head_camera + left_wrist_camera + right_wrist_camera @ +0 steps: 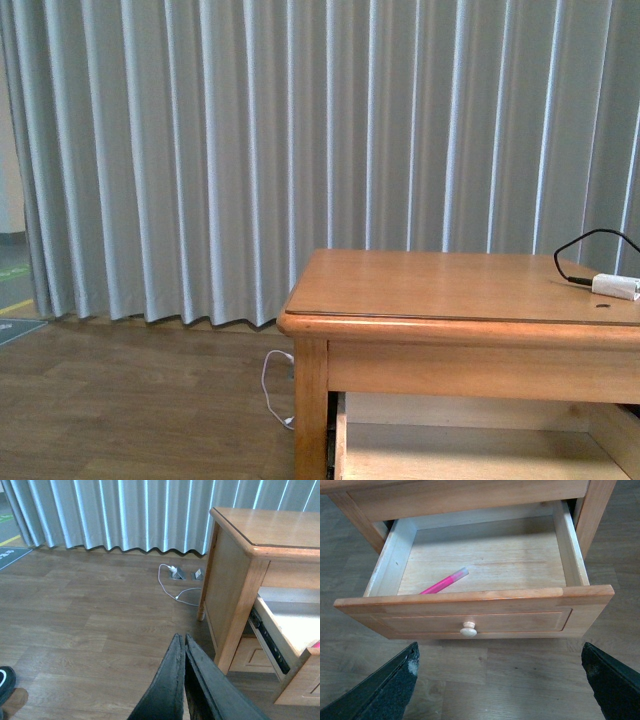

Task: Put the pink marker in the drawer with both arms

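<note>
Presently the pink marker (444, 581) lies inside the drawer (520, 622), flat on the plywood bottom; its long axis runs on a slant, one end hidden behind the front wall and the pale end pointing toward the middle; it sits nearer one side wall than the other and touches neither. The drawer stands pulled well out from the table (450, 285).

The right gripper (499, 650) faces the drawer front with its fingers spread wide and holding nothing; the knob (468, 629) lies straight ahead of it, between the lines of the two fingers and apart from both. The left gripper (182, 637) hangs over bare floor off the table's side, fingers pressed together on nothing, well apart from the drawer.

Judgement: placement looks done; what is left, if anything, is pushing the drawer in, and the right arm is plainly the nearer. Room before the front panel is open floor; the marker lies below the rim, so it should not foul the table frame.
</note>
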{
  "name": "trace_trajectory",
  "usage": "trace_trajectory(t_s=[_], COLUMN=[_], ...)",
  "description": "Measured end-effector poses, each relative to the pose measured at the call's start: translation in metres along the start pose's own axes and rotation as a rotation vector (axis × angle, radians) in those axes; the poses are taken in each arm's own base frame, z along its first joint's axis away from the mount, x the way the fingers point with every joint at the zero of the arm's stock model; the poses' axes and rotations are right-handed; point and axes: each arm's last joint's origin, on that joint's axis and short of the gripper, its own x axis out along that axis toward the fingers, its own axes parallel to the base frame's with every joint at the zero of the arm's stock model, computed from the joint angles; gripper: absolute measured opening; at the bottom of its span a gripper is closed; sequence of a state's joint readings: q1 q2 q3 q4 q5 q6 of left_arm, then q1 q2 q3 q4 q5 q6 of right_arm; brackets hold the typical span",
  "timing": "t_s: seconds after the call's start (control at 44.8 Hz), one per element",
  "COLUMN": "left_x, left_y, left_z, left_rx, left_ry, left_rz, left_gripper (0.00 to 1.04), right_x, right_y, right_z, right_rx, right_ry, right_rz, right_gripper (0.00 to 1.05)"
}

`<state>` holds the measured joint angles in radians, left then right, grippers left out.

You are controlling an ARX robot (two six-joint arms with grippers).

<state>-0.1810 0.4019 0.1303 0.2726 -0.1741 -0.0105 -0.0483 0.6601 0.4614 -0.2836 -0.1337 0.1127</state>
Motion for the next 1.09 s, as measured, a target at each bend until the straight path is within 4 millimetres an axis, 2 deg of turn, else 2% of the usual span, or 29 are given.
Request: trace_trajectory(t_s=[0.29,0.692,0.759,1.094], left_x=[-0.009,-0.017,-0.024,-0.028], left_y=[0.017,0.017,0.018,0.018], left_z=[-0.015,-0.025,-0.029,-0.028], left_rx=[0.003,0.004,0.005,0.006], left_ry=[0.0,-0.024,0.008,-0.019], left_rz=[0.011,0.003,0.003,0.004], left_gripper=[0.04,0.04,0.04,0.04], right_x=[0.0,0.0,0.0,0.0], right_y=[0.0,0.0,0.0,0.0], right_z=[0.0,0.0,0.0,0.0], right_rx=[0.0,0.0,0.0,0.0], right_ry=[0.0,0.0,0.0,0.0], right_rz=[0.0,0.0,0.0,0.0], right_gripper=[0.96,0.96,0.96,0.96])
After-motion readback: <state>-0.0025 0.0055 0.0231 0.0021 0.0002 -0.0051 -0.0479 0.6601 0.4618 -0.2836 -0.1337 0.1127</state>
